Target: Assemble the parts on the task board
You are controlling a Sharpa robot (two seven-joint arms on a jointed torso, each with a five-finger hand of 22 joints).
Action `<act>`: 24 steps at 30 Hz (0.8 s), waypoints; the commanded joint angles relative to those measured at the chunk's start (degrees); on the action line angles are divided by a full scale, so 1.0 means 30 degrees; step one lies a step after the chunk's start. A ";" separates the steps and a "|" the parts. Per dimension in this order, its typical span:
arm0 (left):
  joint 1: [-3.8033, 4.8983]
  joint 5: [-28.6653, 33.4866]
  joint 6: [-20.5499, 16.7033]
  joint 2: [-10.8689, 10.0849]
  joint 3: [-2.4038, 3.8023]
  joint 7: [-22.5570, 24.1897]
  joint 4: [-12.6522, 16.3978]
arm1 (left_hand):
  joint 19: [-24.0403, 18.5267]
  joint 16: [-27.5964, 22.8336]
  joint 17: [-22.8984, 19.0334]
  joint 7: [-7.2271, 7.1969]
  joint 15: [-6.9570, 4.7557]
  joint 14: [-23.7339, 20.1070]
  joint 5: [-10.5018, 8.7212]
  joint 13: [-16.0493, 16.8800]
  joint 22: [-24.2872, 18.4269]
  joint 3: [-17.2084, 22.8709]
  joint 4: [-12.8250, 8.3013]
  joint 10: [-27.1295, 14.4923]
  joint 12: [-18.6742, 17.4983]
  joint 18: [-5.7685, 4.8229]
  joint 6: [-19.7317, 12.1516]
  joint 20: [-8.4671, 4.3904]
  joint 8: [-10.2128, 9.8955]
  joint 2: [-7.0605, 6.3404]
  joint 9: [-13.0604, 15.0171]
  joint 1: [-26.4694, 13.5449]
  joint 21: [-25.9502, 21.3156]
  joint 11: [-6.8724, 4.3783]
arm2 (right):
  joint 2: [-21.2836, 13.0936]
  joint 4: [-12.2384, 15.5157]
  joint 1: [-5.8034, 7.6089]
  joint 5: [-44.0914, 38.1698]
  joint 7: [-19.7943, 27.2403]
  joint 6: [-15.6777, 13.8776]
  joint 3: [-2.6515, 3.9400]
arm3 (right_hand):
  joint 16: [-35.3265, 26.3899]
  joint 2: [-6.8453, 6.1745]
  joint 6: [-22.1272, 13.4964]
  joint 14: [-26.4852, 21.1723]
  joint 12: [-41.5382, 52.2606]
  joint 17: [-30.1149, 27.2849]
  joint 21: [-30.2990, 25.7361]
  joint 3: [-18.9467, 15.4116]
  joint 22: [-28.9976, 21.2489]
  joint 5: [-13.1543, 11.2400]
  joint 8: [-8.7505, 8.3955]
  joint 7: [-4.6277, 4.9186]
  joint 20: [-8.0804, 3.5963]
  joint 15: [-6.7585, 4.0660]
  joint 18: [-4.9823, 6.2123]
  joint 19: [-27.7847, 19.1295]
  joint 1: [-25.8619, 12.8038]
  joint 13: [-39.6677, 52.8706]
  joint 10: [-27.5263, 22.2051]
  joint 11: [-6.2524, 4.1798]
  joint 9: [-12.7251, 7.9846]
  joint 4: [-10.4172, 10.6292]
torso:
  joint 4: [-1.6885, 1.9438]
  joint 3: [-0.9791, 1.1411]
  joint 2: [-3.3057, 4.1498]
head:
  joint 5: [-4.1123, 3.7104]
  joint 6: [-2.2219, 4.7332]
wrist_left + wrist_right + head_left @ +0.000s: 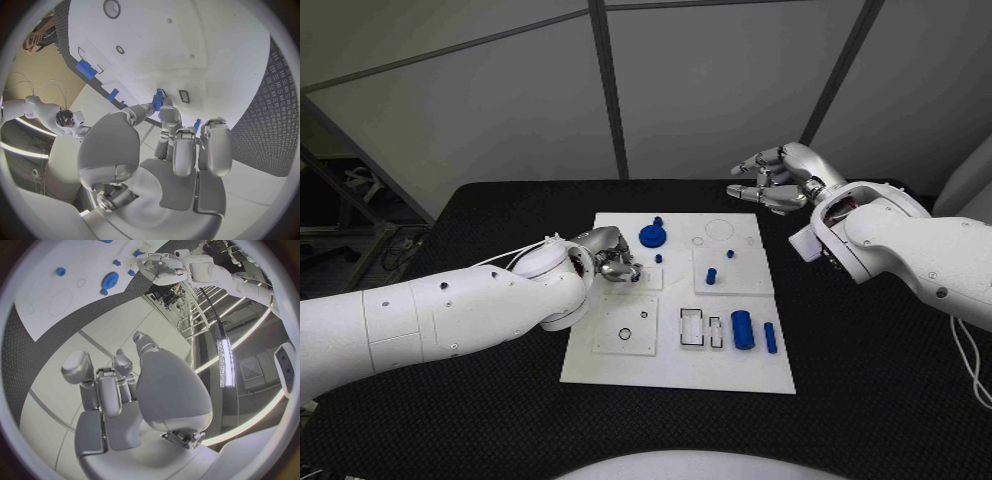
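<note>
The left hand (606,252) pinches a small blue part (157,100) over the task board (733,372); it should lower it straight. The right hand (777,180) hovers released beyond the board.

One task board (678,372), several blue parts (743,329), two hands (772,184).

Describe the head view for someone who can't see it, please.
A white rectangular task board lies on a black table, holding small blue plastic parts, including a blue gear-shaped piece. The robot's left hand hovers over the board's left part, pinching a small blue peg; its right hand hovers beyond the far right corner, holding nothing.
</note>
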 commanded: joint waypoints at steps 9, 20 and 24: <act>-0.0067 -0.0088 0.0765 -0.0114 -0.0063 -0.0318 0.0210 | 0.0176 0.0046 0.5023 0.0025 -0.0134 0.2023 0.0111 0.0039 0.1956 0.2845 -0.2908 0.0639 -0.0002 -0.0350 0.0091 0.0012 0.0086 -0.0059 0.0006 0.0138 -0.0035 -0.0492 | 0.0027 -0.0017 0.0027 -0.0073 0.0171 0.0099 0.0011 | -0.0116 0.0060 0.0139 0.1243 -0.0020 0.2128 -0.0067 -0.0019 -0.0018 0.0076 0.0076 0.0017 -0.0086 -0.0128 0.0377 -0.0091 -0.0191 -0.0004 0.0065 -0.0072 -0.0029 0.0095 | 0.0016 -0.0010 -0.0004 | 0.0031 0.0010; -0.0071 -0.0286 0.0597 -0.0250 -0.0062 -0.0430 0.0230 | 0.0227 0.0046 0.5023 0.0012 -0.0138 0.2023 0.0114 0.0144 0.2042 0.2797 -0.2908 0.0698 0.0095 -0.0374 0.0109 0.0010 0.0103 -0.0066 0.0000 0.0184 0.0040 -0.0504 | 0.0029 -0.0072 0.0025 -0.0085 0.0178 0.0091 0.0011 | -0.0134 0.0085 0.0145 0.1239 -0.0020 0.2100 -0.0089 -0.0029 -0.0047 0.0108 0.0095 0.0013 -0.0090 -0.0132 0.0382 -0.0102 -0.0227 -0.0012 0.0063 -0.0076 -0.0031 0.0140 | -0.0007 -0.0002 0.0014 | 0.0080 0.0074; -0.0071 -0.0305 0.0573 -0.0260 -0.0060 -0.0440 0.0249 | 0.0253 0.0046 0.5023 0.0005 -0.0141 0.2023 0.0119 0.0193 0.2084 0.2788 -0.2906 0.0731 0.0142 -0.0386 0.0122 0.0008 0.0113 -0.0057 -0.0002 0.0205 0.0077 -0.0511 | 0.0031 -0.0081 0.0024 -0.0094 0.0181 0.0087 0.0011 | -0.0134 0.0085 0.0145 0.1239 -0.0020 0.2100 -0.0089 -0.0029 -0.0047 0.0108 0.0095 0.0013 -0.0090 -0.0132 0.0382 -0.0102 -0.0227 -0.0012 0.0063 -0.0076 -0.0031 0.0140 | -0.0010 -0.0005 0.0010 | 0.0089 0.0047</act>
